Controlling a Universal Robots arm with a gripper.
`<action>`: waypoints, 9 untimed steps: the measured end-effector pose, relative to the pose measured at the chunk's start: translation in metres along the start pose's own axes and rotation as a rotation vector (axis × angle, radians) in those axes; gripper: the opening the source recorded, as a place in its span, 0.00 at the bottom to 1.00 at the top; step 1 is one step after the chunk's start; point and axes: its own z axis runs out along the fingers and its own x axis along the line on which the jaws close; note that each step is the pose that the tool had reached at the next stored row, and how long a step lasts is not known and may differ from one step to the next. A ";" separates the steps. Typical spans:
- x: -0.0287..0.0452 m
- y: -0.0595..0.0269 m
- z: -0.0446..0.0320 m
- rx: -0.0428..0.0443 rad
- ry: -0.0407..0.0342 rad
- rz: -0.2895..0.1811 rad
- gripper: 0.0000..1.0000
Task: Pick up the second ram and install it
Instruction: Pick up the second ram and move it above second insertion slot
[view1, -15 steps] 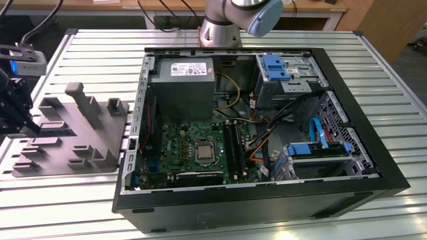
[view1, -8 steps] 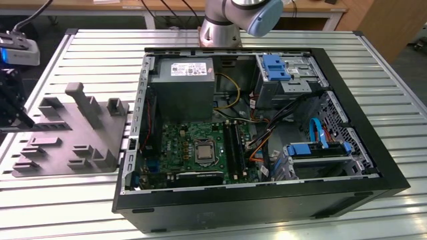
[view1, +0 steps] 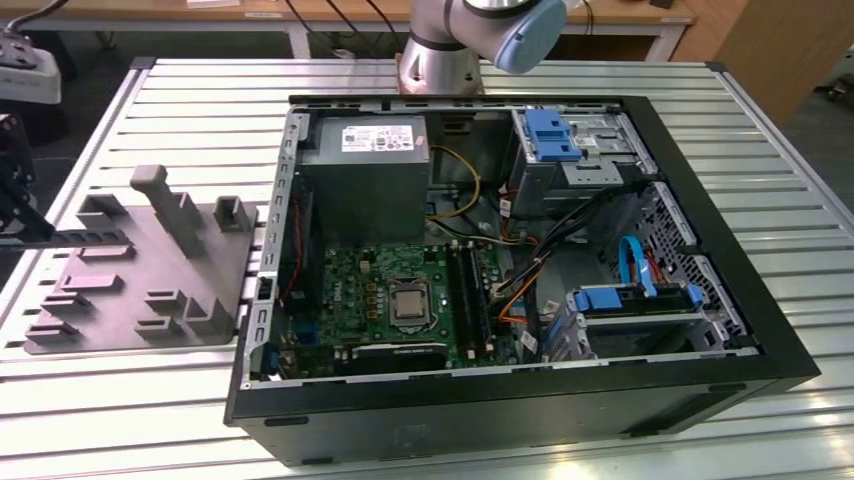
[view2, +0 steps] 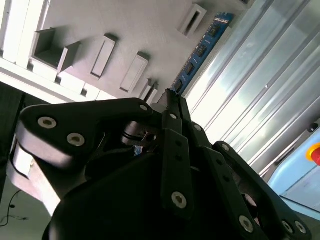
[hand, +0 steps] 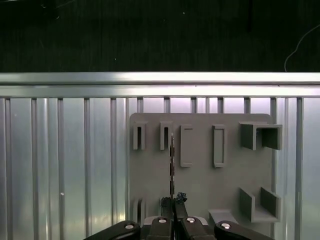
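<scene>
In the exterior view, a grey slotted holder (view1: 120, 300) is noted near the bench (view1: 747, 110) edge at the exterior view's left. The open computer case (view1: 521, 400) is set just beside it, toward the exterior view's right. In the second wrist view, the gripper (view2: 172, 97) is seen clamped on the second ram (view2: 199, 52), whose blue face and dark chips are shown over the holder. In the first wrist view the strip is presented edge-on, as a thin line.

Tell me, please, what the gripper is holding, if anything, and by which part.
The gripper holds the second ram, pinching the blue strip at one end; the rest juts out beyond the fingertips.
</scene>
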 end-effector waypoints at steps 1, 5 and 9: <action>-0.0001 -0.0001 -0.0031 0.0001 -0.0001 0.000 0.13; -0.0003 -0.0005 -0.0141 0.0004 -0.0001 0.000 0.13; -0.0005 -0.0009 -0.0258 0.0007 -0.0001 0.000 0.13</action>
